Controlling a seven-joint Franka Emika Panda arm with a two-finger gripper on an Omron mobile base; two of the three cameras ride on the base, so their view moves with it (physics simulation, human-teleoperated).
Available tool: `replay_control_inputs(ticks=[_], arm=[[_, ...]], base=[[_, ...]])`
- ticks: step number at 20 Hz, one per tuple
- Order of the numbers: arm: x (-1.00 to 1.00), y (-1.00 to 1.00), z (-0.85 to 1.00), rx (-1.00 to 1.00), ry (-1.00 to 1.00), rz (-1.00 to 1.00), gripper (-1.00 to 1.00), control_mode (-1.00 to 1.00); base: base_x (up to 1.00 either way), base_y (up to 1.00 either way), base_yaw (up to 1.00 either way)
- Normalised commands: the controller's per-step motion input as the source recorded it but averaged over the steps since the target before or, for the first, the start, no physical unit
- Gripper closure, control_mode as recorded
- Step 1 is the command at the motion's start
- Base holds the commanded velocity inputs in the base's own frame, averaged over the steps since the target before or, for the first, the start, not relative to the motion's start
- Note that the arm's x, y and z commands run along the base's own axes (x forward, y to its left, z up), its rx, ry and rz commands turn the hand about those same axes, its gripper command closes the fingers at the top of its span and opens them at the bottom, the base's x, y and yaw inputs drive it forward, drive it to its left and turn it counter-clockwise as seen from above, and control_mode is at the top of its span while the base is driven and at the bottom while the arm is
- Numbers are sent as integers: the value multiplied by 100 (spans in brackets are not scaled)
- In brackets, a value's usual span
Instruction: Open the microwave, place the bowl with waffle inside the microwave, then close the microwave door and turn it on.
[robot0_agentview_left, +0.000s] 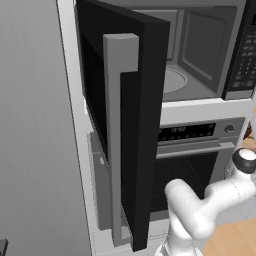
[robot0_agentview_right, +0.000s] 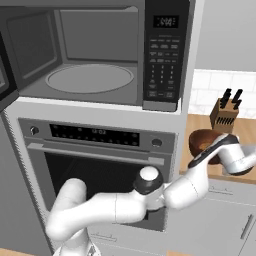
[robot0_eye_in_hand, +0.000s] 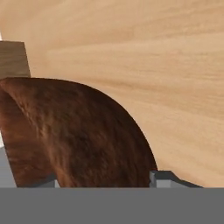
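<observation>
Fingers (robot0_eye_in_hand: 105, 181) of mine sit low at the bowl with waffle (robot0_eye_in_hand: 78, 135) in the hand view, one each side; whether they grip it I cannot tell. From the left base view, the microwave door (robot0_agentview_left: 135, 125) stands wide open, so the opening step is done. From the right base view, the bowl rests on the bench (robot0_agentview_right: 247, 130), right of the microwave (robot0_agentview_right: 95, 55); I judge the cavity has room, its keypad edge close.

microwave door (robot0_agentview_left: 140, 125): matt black panel, flat grey bar handle
microwave (robot0_agentview_right: 95, 55): smooth grey cavity, black keypad strip
bowl with waffle (robot0_eye_in_hand: 83, 140): mottled reddish-brown, rough-looking
counter (robot0_eye_in_hand: 166, 65): pale wood grain
knife block (robot0_agentview_right: 224, 116): brown wood
oven (robot0_agentview_right: 100, 150): brushed steel front
</observation>
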Motion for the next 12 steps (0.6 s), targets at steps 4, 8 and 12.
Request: replay_control_inputs(ticks=[4,8,12], arm=[[-32,29,-12,0,0,5,100,-100],[-83,24,-7,0,0,2,100,-100],[-78,12,13,0,-1,0,100,-100]], base=[[0,0,0],[0,0,0],[0,0,0]])
